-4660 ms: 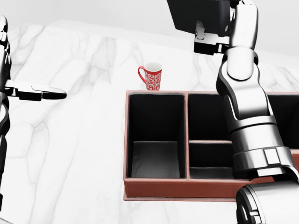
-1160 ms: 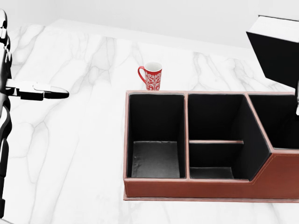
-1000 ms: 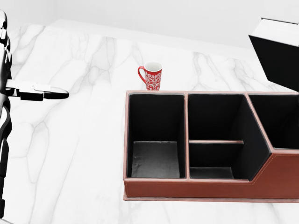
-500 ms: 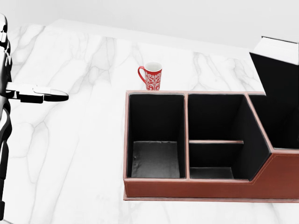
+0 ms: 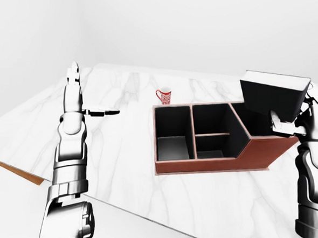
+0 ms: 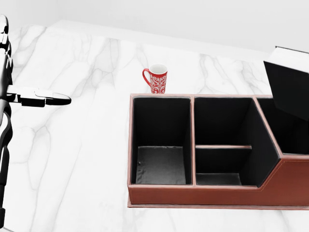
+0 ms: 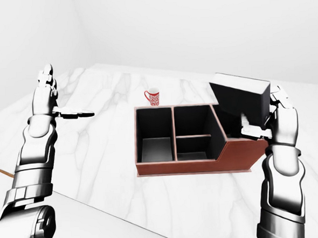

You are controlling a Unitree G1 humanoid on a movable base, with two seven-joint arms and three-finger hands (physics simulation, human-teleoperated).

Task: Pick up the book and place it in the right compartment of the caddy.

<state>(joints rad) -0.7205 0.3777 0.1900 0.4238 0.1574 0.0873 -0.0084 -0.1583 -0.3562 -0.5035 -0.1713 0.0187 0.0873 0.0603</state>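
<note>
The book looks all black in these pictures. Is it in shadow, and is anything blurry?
Head view: the book is cut off at the right edge, its face flat black, the top edge white. Left-eye view: its cover is dark grey, held over the caddy by the right hand. Nothing is blurry; the mug looks sharp.

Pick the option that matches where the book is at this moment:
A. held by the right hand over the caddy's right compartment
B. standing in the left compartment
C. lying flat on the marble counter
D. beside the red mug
A: the right hand grips the book, tilted above the caddy at its right end.
</note>
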